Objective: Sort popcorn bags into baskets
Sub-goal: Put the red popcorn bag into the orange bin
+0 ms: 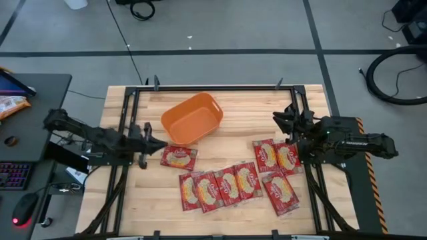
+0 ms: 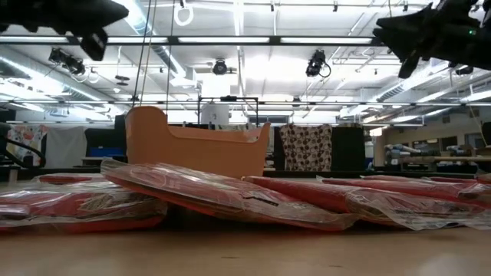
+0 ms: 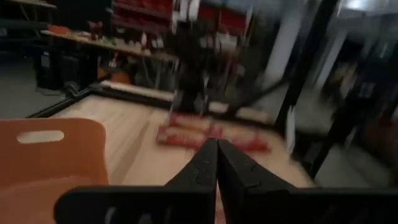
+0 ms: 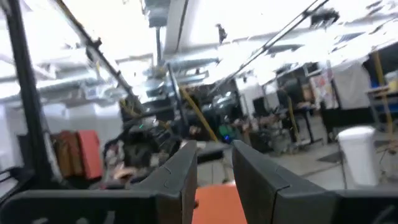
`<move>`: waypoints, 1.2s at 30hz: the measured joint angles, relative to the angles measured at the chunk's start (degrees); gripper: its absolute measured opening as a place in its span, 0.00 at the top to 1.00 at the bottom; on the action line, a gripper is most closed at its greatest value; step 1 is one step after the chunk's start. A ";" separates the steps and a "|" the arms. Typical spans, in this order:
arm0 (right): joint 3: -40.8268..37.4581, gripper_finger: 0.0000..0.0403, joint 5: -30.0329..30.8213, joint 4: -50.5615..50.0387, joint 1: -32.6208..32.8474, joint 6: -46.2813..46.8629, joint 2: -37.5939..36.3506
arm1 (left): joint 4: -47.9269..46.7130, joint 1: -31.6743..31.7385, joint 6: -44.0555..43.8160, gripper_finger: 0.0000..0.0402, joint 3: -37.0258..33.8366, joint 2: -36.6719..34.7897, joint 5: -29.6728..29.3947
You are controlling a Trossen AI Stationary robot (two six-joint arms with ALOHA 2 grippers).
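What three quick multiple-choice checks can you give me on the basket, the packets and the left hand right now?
1. Where is the orange basket?
A. Toward the far middle of the table
B. At the near right corner
C. Off the table

2. How many popcorn bags lie inside the basket?
A. None
B. Two
C. Four

3. How do the left hand's jaws stand?
A. Wide open
B. Shut on a packet
C. Shut, holding nothing

Answers:
1 A, the high view shows it beyond the packets.
2 A, its inside is bare orange.
3 C, the left wrist view shows the fingers meeting with nothing between.
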 joint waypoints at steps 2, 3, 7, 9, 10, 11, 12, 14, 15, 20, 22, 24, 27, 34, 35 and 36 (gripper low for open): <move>0.27 0.73 1.08 2.02 -0.01 -0.44 1.14 | -1.00 -0.02 1.13 0.96 2.52 6.08 0.09; 0.77 0.73 0.48 1.91 -0.01 -0.47 1.75 | -1.71 0.00 1.26 0.95 4.05 9.34 0.07; 2.37 0.73 -5.81 2.03 0.93 1.64 6.11 | -6.21 0.00 0.32 0.86 10.64 20.68 0.02; 2.54 0.73 -5.70 3.91 2.03 1.97 9.13 | -9.01 0.00 -0.59 0.81 14.27 26.12 0.22; 2.55 0.73 -4.79 5.58 2.70 1.97 10.81 | -10.80 0.00 -0.73 0.79 16.15 28.56 0.88; 2.61 0.73 -3.77 7.33 3.31 1.99 12.55 | -12.85 0.00 -0.73 0.78 18.04 30.77 1.75; 2.63 0.73 -3.16 8.84 3.91 1.97 14.40 | -14.51 0.00 -0.75 0.76 20.02 33.14 2.43; 2.63 0.73 -2.72 11.33 5.19 2.01 18.12 | -17.18 0.00 -1.10 0.75 23.77 37.54 3.03; 2.63 0.73 -2.75 12.43 5.91 2.00 19.94 | -18.96 -0.04 -1.41 0.74 25.39 39.66 3.07; 2.63 0.73 -1.65 18.57 9.40 1.42 27.36 | -28.30 -0.13 -2.02 0.74 34.01 49.21 2.93; 2.96 0.73 -0.94 22.52 10.09 0.67 28.97 | -32.93 -0.13 -1.67 0.74 37.33 53.16 2.87; 3.39 0.73 -0.84 23.17 10.65 0.56 29.75 | -36.47 -0.14 0.27 0.73 40.27 56.60 3.01; 3.77 0.73 -0.86 22.78 11.33 -0.15 30.37 | -39.49 -0.86 4.37 0.71 44.34 61.75 3.23; 3.85 0.73 -0.94 21.83 12.01 -3.92 30.75 | -50.50 -1.84 9.64 0.56 55.95 73.98 3.72; 3.85 0.73 -0.89 21.82 12.01 -4.28 30.75 | -52.01 -1.83 10.93 0.53 57.59 75.47 3.82; 3.85 0.73 -0.86 21.73 12.01 -4.50 30.75 | -52.91 -2.08 12.53 0.51 58.96 76.72 4.33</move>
